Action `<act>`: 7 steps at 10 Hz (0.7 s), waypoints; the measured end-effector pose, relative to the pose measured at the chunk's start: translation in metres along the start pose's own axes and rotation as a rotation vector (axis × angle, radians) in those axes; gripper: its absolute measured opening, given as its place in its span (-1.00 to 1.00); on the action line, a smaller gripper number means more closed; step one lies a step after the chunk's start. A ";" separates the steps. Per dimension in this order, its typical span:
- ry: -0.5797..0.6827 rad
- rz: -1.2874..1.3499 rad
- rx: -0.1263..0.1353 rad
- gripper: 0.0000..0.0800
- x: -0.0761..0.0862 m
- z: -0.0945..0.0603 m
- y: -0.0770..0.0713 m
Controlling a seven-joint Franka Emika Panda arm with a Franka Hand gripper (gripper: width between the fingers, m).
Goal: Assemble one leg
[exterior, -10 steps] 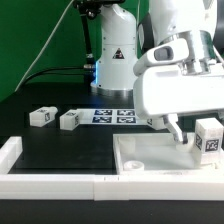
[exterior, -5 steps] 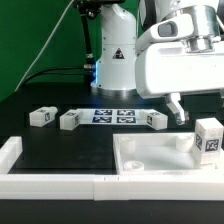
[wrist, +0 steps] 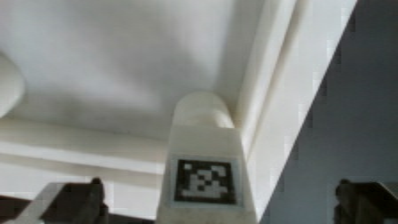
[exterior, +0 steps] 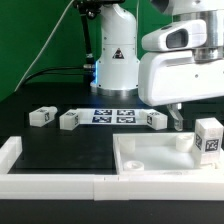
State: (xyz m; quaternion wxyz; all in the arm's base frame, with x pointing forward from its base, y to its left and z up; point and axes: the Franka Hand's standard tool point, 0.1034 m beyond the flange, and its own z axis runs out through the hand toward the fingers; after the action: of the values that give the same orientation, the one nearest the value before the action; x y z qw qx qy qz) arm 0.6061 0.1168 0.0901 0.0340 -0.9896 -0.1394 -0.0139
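Note:
A leg [exterior: 208,137], a small white block with a square tag, stands upright in the corner socket of the white tray [exterior: 150,158] at the exterior view's right. In the wrist view the same leg [wrist: 210,170] rises between my two dark fingertips [wrist: 71,200]. My gripper [wrist: 217,206] is open and empty, just above the leg [exterior: 198,114], and only one finger [exterior: 176,120] shows in the exterior view. Three more legs lie on the black table: two at the exterior view's left [exterior: 41,116] [exterior: 69,120] and one near the middle [exterior: 153,119].
The marker board [exterior: 112,116] lies flat behind the legs, before the robot base [exterior: 115,60]. Long white border bars run along the front [exterior: 100,186] and the exterior view's left [exterior: 10,152]. A cable trails at the back left.
My gripper has risen straight up from the tray, and the leg it stood beside stays upright in the corner socket. The other legs have not moved.

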 end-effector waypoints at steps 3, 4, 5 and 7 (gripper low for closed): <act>-0.260 0.002 0.049 0.62 -0.003 0.000 -0.005; -0.225 0.003 0.046 0.62 0.007 0.001 -0.003; -0.226 0.004 0.046 0.62 0.006 0.002 -0.003; -0.227 0.004 0.046 0.62 0.006 0.002 -0.003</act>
State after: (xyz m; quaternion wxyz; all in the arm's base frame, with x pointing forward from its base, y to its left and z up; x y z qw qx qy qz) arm 0.6107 0.1212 0.0885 0.0407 -0.9840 -0.1408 0.1014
